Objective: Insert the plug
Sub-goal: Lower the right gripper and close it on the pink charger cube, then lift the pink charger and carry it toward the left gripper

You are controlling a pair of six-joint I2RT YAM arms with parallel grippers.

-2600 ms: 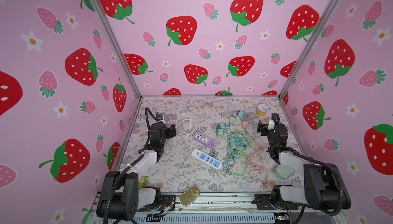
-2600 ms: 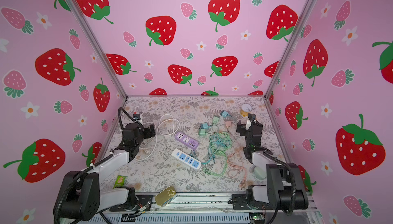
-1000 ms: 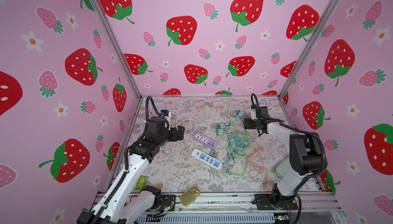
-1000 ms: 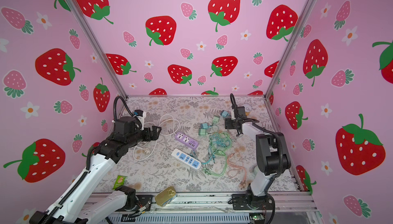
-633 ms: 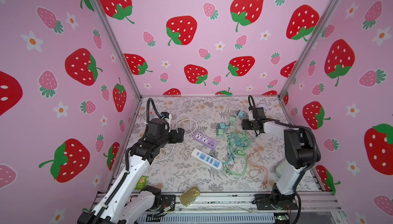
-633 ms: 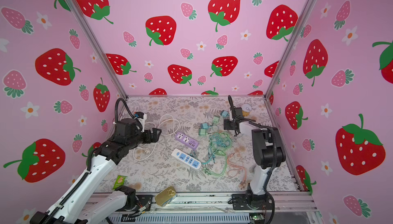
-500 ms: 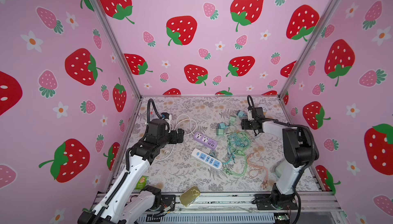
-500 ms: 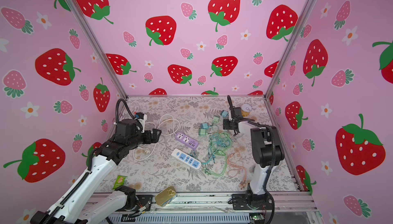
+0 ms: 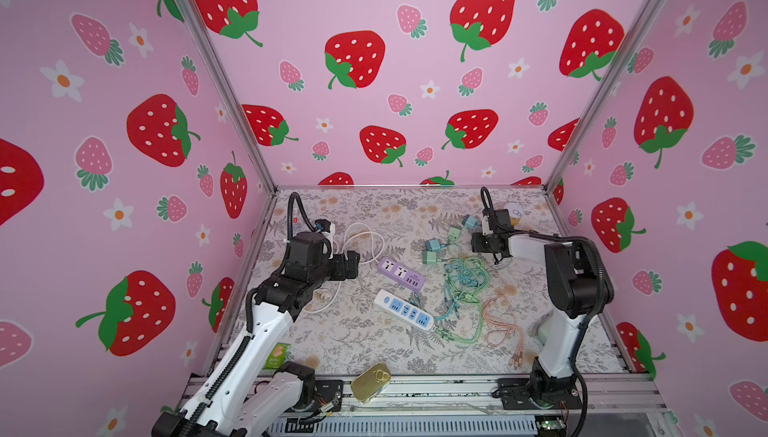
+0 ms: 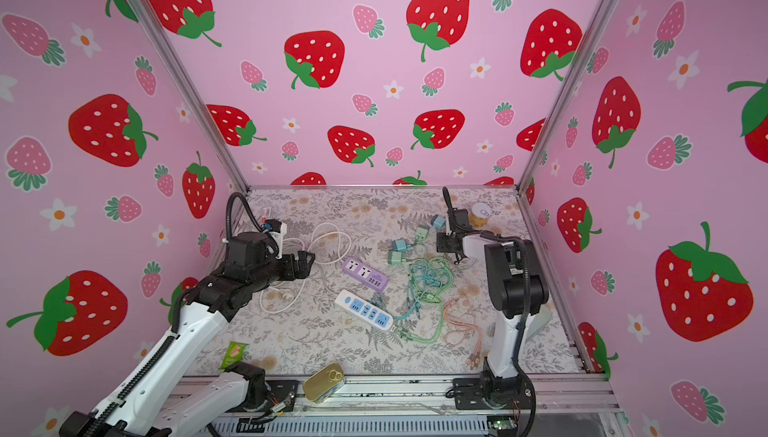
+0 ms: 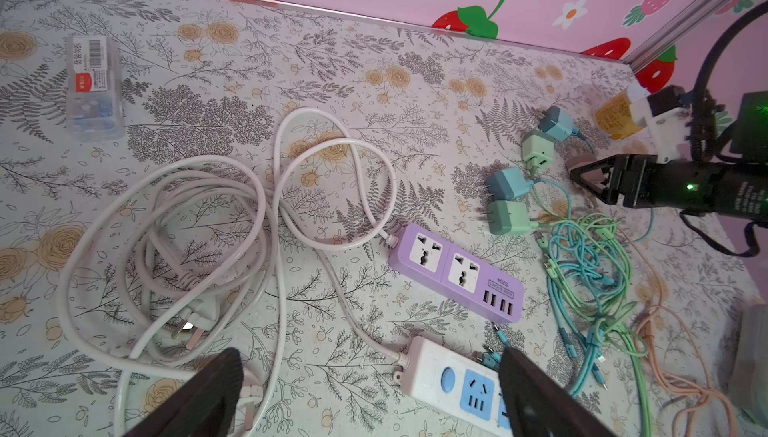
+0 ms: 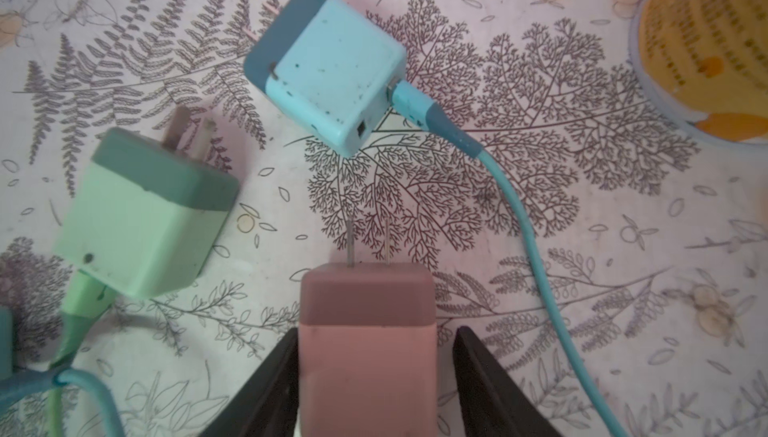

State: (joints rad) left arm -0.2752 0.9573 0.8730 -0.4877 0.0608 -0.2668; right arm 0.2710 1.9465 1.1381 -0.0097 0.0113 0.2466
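Top view: left gripper (image 9: pixel 354 264) hovers beside the white cord (image 9: pixel 365 233), near the purple power strip (image 9: pixel 401 274). Right gripper (image 9: pixel 477 244) sits low at far right.
Left wrist: left fingers (image 11: pixel 208 397) spread wide, empty.
Right wrist: pink plug (image 12: pixel 368 339) lies on the mat (image 12: pixel 540 227) between the half-open right fingers (image 12: pixel 270 385). One touches it, the other shows a slim gap.

Mid-bench (image 9: pixel 332 343) lie two power strips: the far strip (image 9: pixel 401 274), with the near strip (image 9: pixel 404 311) at its 6 o'clock. Coiled cord (image 11: pixel 271 200) at 9 o'clock. Charger cluster (image 9: pixel 433 257) at 1 o'clock. Cable tangle (image 9: pixel 461 277) at 3 o'clock. Tin (image 9: pixel 371 381) at 6 o'clock, on the edge.
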